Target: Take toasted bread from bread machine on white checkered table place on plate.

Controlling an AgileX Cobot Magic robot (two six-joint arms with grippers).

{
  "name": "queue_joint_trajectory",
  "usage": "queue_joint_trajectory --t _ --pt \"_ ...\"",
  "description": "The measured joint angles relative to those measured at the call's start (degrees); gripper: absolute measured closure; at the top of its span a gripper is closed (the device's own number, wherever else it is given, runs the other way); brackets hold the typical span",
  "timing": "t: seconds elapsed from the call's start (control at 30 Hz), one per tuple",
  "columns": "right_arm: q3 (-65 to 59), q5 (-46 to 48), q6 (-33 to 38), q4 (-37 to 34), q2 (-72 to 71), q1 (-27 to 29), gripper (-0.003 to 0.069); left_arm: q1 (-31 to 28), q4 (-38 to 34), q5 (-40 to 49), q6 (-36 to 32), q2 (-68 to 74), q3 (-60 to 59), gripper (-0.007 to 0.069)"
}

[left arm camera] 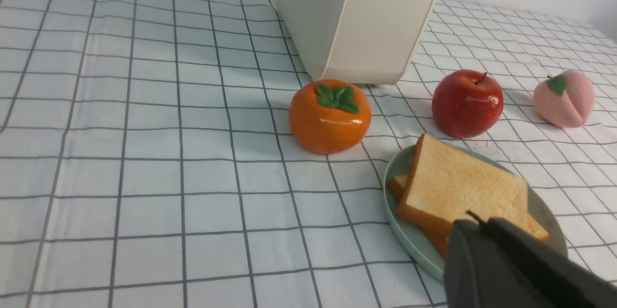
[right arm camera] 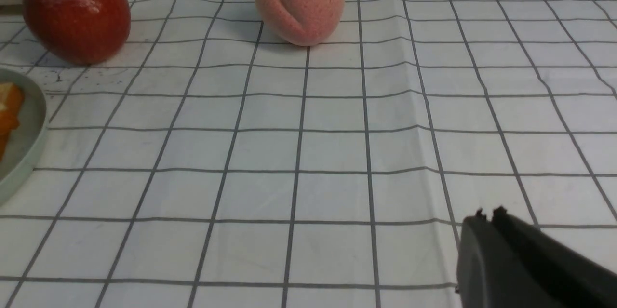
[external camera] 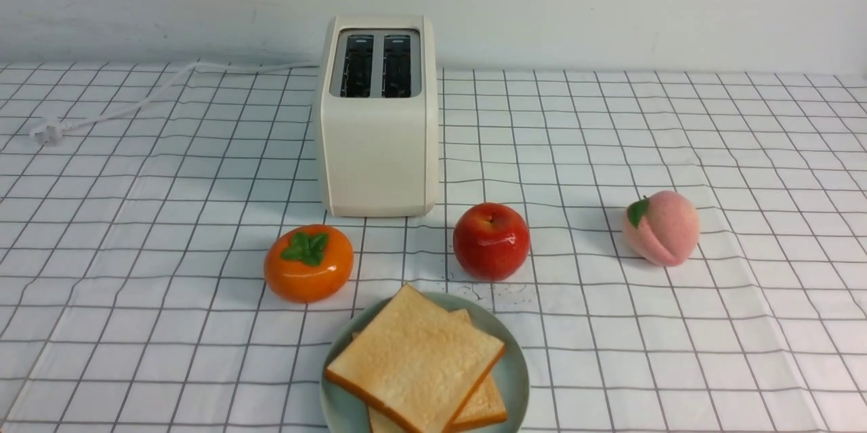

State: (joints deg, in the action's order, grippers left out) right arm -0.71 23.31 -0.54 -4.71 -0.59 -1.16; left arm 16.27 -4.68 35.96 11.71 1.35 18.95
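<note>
Both slices of toasted bread (external camera: 414,360) are shown stacked and askew on the mint-green plate (external camera: 515,379), which is set at the near edge of the checkered tabletop (external camera: 135,270). The slots of the bread machine (external camera: 378,121) are seen dark and empty. The plate is flanked by a persimmon (external camera: 308,262) and a red apple (external camera: 491,240); a peach (external camera: 661,227) is placed farther to the right.

The left hand (left arm camera: 477,223) is seen pressed together, nothing pinched, well above the level of the plate. The right hand (right arm camera: 487,214) is likewise pressed together and empty, over bare cloth well apart from the plate.

The transfer is judged complete, with only retreat remaining. The retreat is best made by drawing the left hand straight back, as it is already high and clear of the overhanging upper slice and the persimmon.
</note>
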Motion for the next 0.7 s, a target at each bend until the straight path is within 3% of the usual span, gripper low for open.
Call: queue_joint_trajectory --t 0.1,0.23,0.27,0.4,0.7 --pt "0.00 0.00 0.00 -0.05 0.00 0.00 0.0642 -0.79 0.15 -1.55 0.00 0.00 -0.58 0.0620" --pt "0.00 0.00 0.00 -0.05 0.00 0.00 0.0637 -6.56 1.04 -9.79 -0.15 0.00 -4.78 0.0637" --pt "0.00 0.00 0.00 -0.05 0.00 0.00 0.0637 -9.92 0.97 -14.65 -0.22 -0.13 -8.00 0.0637" --pt "0.00 0.00 0.00 -0.05 0.00 0.00 0.0629 -13.00 0.32 -19.84 -0.22 -1.87 -16.90 0.0637" --pt "0.00 -0.10 0.05 -0.16 -0.05 0.00 0.0622 -13.35 -1.08 -13.77 0.05 -1.93 -20.64 0.0637"
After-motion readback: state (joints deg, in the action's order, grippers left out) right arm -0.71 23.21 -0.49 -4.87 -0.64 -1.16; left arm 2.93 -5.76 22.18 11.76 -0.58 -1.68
